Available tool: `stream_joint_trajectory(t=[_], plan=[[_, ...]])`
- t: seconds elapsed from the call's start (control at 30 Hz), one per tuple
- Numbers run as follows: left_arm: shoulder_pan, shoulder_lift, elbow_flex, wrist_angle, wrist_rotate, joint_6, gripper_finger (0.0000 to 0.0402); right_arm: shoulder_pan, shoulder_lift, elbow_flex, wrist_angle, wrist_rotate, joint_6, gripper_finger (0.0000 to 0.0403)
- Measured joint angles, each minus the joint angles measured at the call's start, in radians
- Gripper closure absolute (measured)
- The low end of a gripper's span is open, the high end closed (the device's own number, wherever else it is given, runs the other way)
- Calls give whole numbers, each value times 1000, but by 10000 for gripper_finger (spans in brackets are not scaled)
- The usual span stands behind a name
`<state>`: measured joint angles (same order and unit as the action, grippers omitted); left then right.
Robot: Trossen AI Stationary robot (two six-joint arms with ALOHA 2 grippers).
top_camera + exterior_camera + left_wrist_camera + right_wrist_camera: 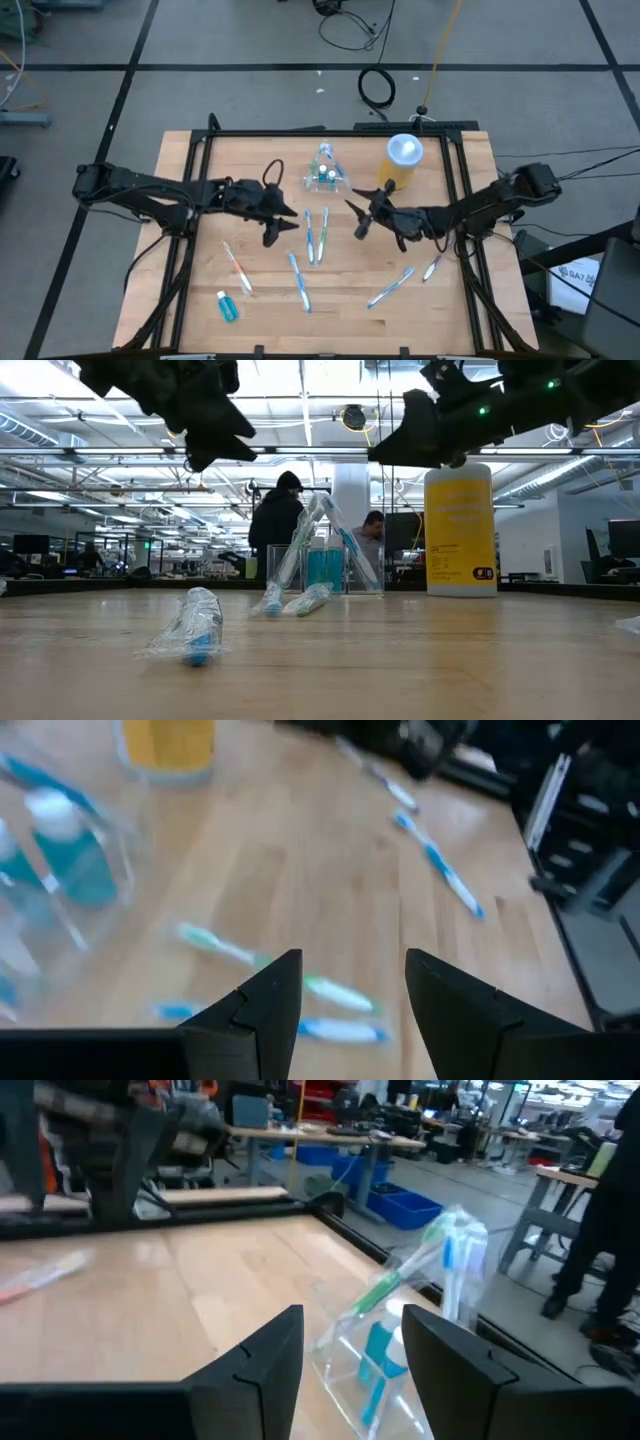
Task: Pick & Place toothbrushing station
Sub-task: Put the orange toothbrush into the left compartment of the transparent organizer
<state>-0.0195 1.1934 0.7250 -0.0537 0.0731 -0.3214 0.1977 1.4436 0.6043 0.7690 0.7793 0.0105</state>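
The toothbrushing station [325,175] is a small clear plastic holder standing on its base at the table's far middle, with toothbrushes and two small blue bottles in it; it also shows in the low view [325,560] and the right wrist view [400,1330]. My left gripper [285,222] is open and empty, above the table to the holder's near left. My right gripper [358,218] is open and empty, to the holder's near right. Two wrapped toothbrushes [316,235] lie flat between the grippers.
A yellow jar with a white lid [402,162] stands right of the holder. Wrapped toothbrushes [299,280] [390,288] [237,268] and a small blue bottle [227,306] lie toward the near edge. A black frame [330,131] borders the table. People stand in the room behind.
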Motion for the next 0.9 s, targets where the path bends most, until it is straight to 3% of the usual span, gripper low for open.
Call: stream_joint_trajectory(t=[0.13,0.37,0.67,0.8,0.9], plan=[[-50,0,0,-99,-71,-114,215,0,-28,-20,0,-44,42,237],[-165,0,0,-357,-183,-441,215,-1,-29,-35,-22,-252,102,239],[-367,0,0,-714,-194,-1141,215,-13,-28,-35,-40,-284,12,242],[-466,0,0,-773,-198,-1470,215,-41,-28,-35,-40,-283,16,243],[-533,0,0,-785,-203,-1620,215,-61,-28,-35,-41,-283,51,243]])
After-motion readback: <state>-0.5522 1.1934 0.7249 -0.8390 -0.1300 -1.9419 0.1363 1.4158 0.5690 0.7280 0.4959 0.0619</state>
